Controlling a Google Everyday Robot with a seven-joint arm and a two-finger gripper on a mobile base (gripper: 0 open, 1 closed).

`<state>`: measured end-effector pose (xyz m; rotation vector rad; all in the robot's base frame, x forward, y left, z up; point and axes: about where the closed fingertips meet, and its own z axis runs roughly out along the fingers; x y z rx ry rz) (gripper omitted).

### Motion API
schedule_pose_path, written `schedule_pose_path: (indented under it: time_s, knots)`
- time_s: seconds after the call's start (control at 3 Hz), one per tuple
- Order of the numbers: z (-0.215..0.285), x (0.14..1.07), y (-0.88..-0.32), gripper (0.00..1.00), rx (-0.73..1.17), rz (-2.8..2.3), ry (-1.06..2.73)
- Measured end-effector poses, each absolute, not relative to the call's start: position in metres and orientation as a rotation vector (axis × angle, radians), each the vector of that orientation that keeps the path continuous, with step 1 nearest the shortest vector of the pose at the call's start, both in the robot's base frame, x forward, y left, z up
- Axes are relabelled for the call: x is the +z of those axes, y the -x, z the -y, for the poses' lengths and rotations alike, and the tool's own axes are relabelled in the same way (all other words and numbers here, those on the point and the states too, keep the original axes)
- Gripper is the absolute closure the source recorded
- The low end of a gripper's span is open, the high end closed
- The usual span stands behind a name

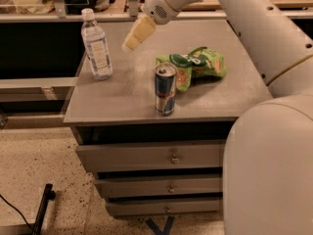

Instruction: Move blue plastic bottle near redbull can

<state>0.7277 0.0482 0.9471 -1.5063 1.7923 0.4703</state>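
Note:
The blue plastic bottle [97, 45] stands upright near the back left corner of the grey cabinet top [122, 99]. It is clear and bluish with a white cap. The redbull can [165, 89] stands upright near the front middle of the top. My gripper [136, 35] hangs above the top, to the right of the bottle and behind and left of the can. It touches neither and holds nothing.
A green snack bag [195, 65] lies just behind and right of the can. My white arm [264, 33] reaches in from the right and fills the lower right of the view. Drawers [151, 158] sit below the top. Shelving runs behind.

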Motion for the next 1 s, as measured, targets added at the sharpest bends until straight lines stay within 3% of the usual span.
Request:
schedule_pose_path:
  time_s: [1.0]
  knots:
    - [-0.146, 0.938, -0.726, 0.0, 0.664, -1.582, 1.467]
